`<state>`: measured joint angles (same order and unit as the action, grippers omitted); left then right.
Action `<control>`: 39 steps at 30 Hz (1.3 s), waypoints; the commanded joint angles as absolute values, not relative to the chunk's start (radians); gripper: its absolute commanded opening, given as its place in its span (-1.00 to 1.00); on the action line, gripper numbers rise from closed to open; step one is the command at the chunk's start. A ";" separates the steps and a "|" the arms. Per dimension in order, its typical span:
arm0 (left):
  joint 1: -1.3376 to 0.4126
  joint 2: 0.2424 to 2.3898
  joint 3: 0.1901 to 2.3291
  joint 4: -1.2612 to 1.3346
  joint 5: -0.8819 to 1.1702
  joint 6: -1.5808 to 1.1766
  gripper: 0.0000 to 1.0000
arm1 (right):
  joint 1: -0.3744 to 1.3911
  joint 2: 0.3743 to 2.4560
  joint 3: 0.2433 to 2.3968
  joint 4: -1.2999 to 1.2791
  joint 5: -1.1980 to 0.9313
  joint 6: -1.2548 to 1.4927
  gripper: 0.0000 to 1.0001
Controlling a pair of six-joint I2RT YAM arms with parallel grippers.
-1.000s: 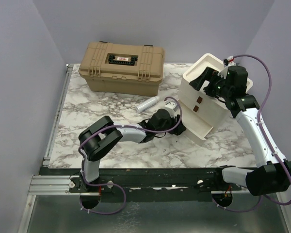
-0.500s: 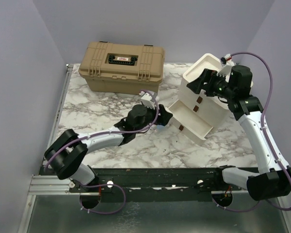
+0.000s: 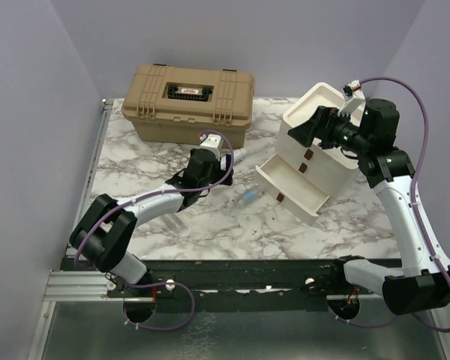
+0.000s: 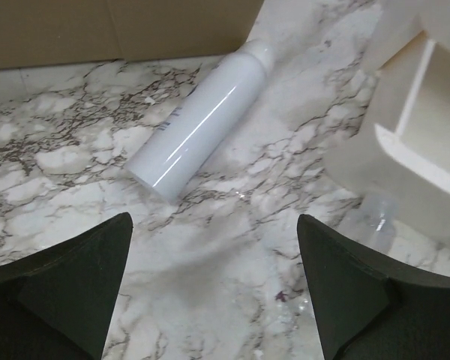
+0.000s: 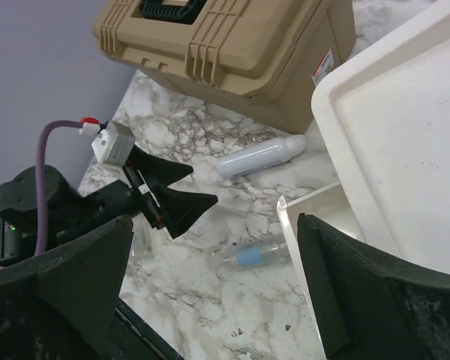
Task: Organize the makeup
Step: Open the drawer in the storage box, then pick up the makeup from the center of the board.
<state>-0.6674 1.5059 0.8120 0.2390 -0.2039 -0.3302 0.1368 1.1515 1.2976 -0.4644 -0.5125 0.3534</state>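
My left gripper is spread wide with nothing between its fingers. It sits low over the marble table, well to the left of the white drawer box. Just beyond my fingertips lies the pale tube, flat on its side and set at a slant. Its narrow capped end points toward the tan case, which stands to the far left of the drawer box. I am not touching the tube.

The bottom drawer of the drawer box is pulled out toward the front left. A small clear piece with a light-blue band lies on the table just beside that drawer's left corner, apart from the tube. I cannot tell whether it touches the drawer.

My right gripper is also wide open and holds nothing. It hangs above the left edge of the drawer box's top, facing left over the table.
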 commanded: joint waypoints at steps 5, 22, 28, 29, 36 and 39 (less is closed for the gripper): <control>-0.606 1.675 0.950 0.126 -0.124 -0.071 0.85 | 0.141 1.136 1.294 -0.501 -0.537 0.341 0.96; -0.594 1.917 1.170 -0.066 -0.105 0.128 0.63 | 0.141 1.132 1.279 -0.513 -0.543 0.337 0.98; -0.594 1.917 1.160 -0.078 -0.119 0.105 0.10 | 0.141 1.134 1.276 -0.512 -0.538 0.340 0.98; -0.594 1.914 1.158 -0.077 -0.119 0.100 0.03 | 0.141 1.134 1.275 -0.511 -0.536 0.342 0.98; -0.595 1.871 1.123 -0.076 -0.112 0.075 -0.37 | 0.140 1.135 1.263 -0.509 -0.536 0.354 0.99; -0.596 1.832 1.084 -0.076 -0.107 0.023 -0.48 | 0.141 1.134 1.252 -0.502 -0.542 0.372 0.99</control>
